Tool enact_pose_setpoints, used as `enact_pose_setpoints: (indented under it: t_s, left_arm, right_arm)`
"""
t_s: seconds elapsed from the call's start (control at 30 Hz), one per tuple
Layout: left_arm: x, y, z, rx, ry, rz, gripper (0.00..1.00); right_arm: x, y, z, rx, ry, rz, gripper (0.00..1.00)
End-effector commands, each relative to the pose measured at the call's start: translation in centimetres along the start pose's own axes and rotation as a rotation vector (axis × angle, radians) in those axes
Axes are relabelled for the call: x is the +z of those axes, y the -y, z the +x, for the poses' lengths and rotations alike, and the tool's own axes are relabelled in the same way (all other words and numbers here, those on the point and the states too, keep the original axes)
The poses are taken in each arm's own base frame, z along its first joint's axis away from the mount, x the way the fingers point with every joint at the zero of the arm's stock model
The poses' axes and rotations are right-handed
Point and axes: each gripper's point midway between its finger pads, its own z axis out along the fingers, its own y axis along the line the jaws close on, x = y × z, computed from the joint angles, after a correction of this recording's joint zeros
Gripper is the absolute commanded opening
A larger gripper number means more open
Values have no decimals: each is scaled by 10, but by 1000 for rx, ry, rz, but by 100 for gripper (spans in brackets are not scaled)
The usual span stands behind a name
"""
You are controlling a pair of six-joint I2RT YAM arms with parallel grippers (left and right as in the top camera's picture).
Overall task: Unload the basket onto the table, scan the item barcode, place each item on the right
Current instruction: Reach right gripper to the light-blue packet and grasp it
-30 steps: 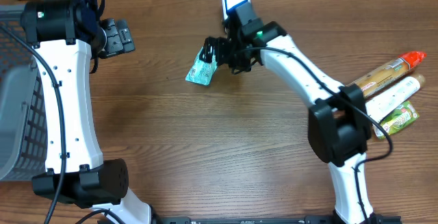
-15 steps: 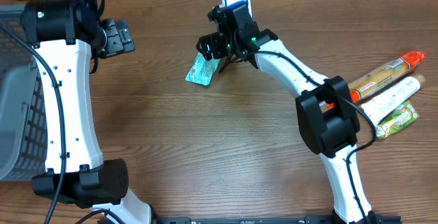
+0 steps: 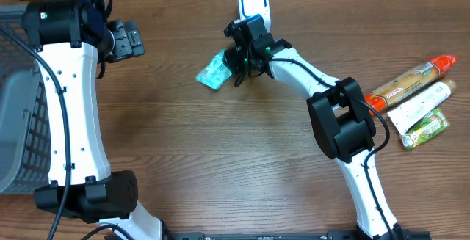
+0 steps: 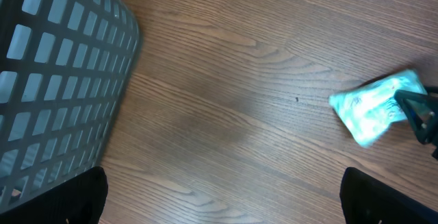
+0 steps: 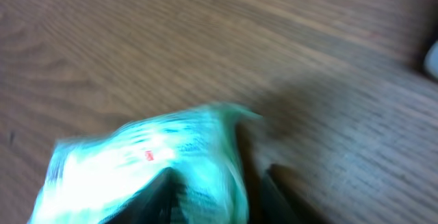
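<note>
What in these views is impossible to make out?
The packet: its barcode is blurred in the right wrist view and too small in the overhead and left wrist views.
Grip of the right gripper: in the overhead view its own body hides the jaws, so whether it is closed on the packet is unclear.
The basket: cut off by overhead's left edge.

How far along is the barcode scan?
Done: nothing visibly scanned. In hand: right gripper is closing on the edge of the teal packet, near the scanner. To do: lift it, face barcode to scanner. Left gripper open, idle by the basket.
</note>
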Motion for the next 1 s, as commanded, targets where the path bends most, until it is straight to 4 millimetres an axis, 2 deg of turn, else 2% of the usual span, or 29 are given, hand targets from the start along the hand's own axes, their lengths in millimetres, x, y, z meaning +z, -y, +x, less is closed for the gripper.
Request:
enact_pose_setpoints:
  t_s: [0.0, 0.07, 0.17, 0.2, 0.23, 0.27, 0.33, 0.47, 0.57, 0.67, 0.77, 0.83, 0.97]
  left_arm:
    - [-5, -3, -2, -11, 19, -5, 100]
    - [-5, -3, -2, -11, 18, -5, 100]
    - [-5, -3, -2, -11, 19, -5, 100]
    - [-5, -3, -2, -11, 19, -5, 100]
    - [-5, -3, -2, -11, 19, -5, 99]
    - [-5, -3, -2, -11, 19, -5, 100]
    - [-5, -3, -2, -11, 19, -5, 100]
    - [-5, -3, -2, -11, 19, -5, 100]
    - [-5, -3, -2, -11, 19, -5, 100]
    - [-5, -3, -2, -11, 19, -5, 100]
    - [-5, -3, -2, -11, 19, -5, 99]
    - [-5, -3, -2, -11, 19, -5, 100]
    - [-5, -3, -2, -11, 19, -5, 99]
  right_arm:
    - [-4, 7, 27, 45, -107, 22, 22]
    - [-12, 3, 39, 72, -169, -11, 17]
    - [-34, -5, 50, 191, -251, -60, 17]
    - [-40, -6, 53, 231, -270, -67, 23]
    - [-47, -7, 56, 277, -292, -75, 40]
    - [-52, -9, 60, 322, -317, -83, 53]
    - [-61, -14, 72, 411, -384, -111, 63]
    - [-66, -11, 83, 425, -431, -105, 81]
    - [-63, -7, 76, 296, -388, -129, 84]
    - [-60, -1, 61, 273, -324, -138, 83]
    - [-57, -3, 51, 283, -285, -185, 74]
    - [-56, -10, 50, 290, -280, -235, 64]
    - [-43, -13, 65, 380, -327, -229, 55]
